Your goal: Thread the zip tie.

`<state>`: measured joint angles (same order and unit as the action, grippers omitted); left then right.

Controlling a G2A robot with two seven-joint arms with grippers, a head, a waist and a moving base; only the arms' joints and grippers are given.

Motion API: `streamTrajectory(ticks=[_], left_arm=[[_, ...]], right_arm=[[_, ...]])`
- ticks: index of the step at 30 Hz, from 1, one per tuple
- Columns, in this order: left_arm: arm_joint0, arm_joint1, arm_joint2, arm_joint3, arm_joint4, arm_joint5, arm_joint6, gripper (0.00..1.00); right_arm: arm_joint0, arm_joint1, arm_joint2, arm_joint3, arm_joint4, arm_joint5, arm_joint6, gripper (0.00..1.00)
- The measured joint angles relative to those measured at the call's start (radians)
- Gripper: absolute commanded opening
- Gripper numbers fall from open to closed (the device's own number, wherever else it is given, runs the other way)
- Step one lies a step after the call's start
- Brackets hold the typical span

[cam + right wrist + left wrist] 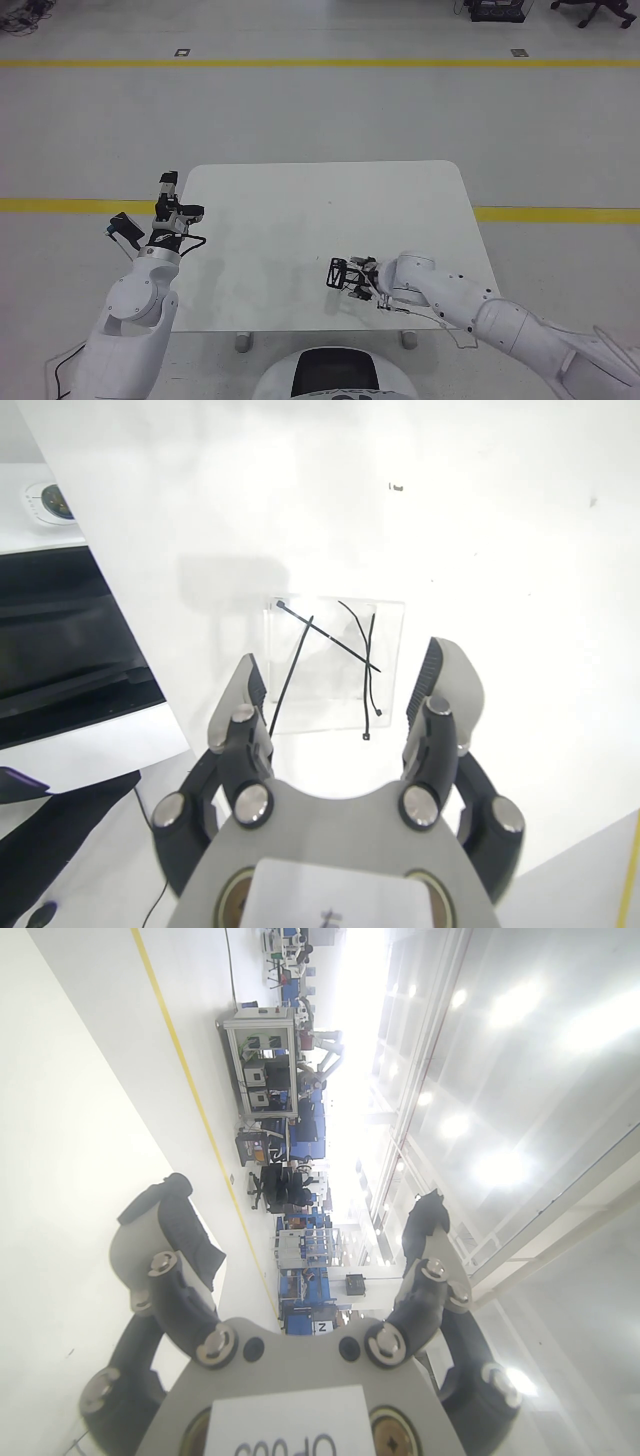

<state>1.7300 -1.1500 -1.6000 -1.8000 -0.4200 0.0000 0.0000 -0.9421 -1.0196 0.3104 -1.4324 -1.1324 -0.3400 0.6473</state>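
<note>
Several black zip ties (327, 637) lie crossed in a shallow clear tray (390, 650) on the white table (300, 200). My right gripper (340, 660) hovers just above and short of the tray, open, with nothing between its fingers. From above, this right gripper (338, 272) sits near the table's front edge, right of centre. My left gripper (180, 197) is at the table's left edge, far from the tray. It points away across the room, and the left gripper (302, 1193) is open and holds nothing.
A small dark speck (397, 488) lies on the table beyond the tray. The table's front edge runs close beside the tray. Yellow floor lines (560, 213) pass behind and beside the table.
</note>
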Motion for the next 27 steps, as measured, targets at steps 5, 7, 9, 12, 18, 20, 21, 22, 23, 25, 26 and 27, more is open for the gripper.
streamTrajectory(ticks=[5, 7, 9, 12, 18, 20, 21, 22, 23, 25, 26, 27], left_arm=[[0.000, 0.000, 0.000, 0.000, 0.000, 0.000, 0.000, 1.00], [0.000, 0.000, 0.000, 0.000, 0.000, 0.000, 0.000, 1.00], [0.000, 0.000, 0.000, 0.000, 0.000, 0.000, 0.000, 1.00], [0.000, 0.000, 0.000, 0.000, 0.000, 0.000, 0.000, 1.00], [0.000, 0.000, 0.000, 0.000, 0.000, 0.000, 0.000, 1.00], [0.000, 0.000, 0.000, 0.000, 0.000, 0.000, 0.000, 1.00], [0.000, 0.000, 0.000, 0.000, 0.000, 0.000, 0.000, 1.00], [0.000, 0.000, 0.000, 0.000, 0.000, 0.000, 0.000, 1.00], [0.000, 0.000, 0.000, 0.000, 0.000, 0.000, 0.000, 1.00], [0.000, 0.000, 0.000, 0.000, 0.000, 0.000, 0.000, 1.00], [0.000, 0.000, 0.000, 0.000, 0.000, 0.000, 0.000, 1.00], [0.000, 0.000, 0.000, 0.000, 0.000, 0.000, 0.000, 1.00]], right_arm=[[0.065, -0.001, -0.080, 0.030, 0.082, 0.000, -0.005, 0.46], [0.096, -0.003, -0.116, 0.045, 0.115, 0.000, -0.006, 0.45], [0.121, -0.006, -0.140, 0.056, 0.144, 0.000, 0.000, 0.45], [0.133, -0.011, -0.141, 0.060, 0.164, 0.000, 0.018, 0.45], [0.140, -0.010, -0.140, 0.043, 0.153, 0.000, 0.013, 0.46], [0.140, -0.007, -0.140, 0.035, 0.150, 0.000, 0.011, 0.45], [0.141, -0.005, -0.140, 0.030, 0.149, 0.000, 0.010, 0.45], [0.142, -0.002, -0.140, 0.026, 0.150, 0.000, 0.007, 0.45], [0.144, 0.000, -0.140, 0.023, 0.154, 0.000, 0.003, 0.45], [0.149, 0.007, -0.140, 0.018, 0.163, 0.000, -0.002, 0.45], [0.152, 0.010, -0.140, 0.015, 0.168, 0.000, -0.002, 0.44], [0.155, 0.014, -0.140, 0.011, 0.176, 0.000, 0.001, 0.44]])
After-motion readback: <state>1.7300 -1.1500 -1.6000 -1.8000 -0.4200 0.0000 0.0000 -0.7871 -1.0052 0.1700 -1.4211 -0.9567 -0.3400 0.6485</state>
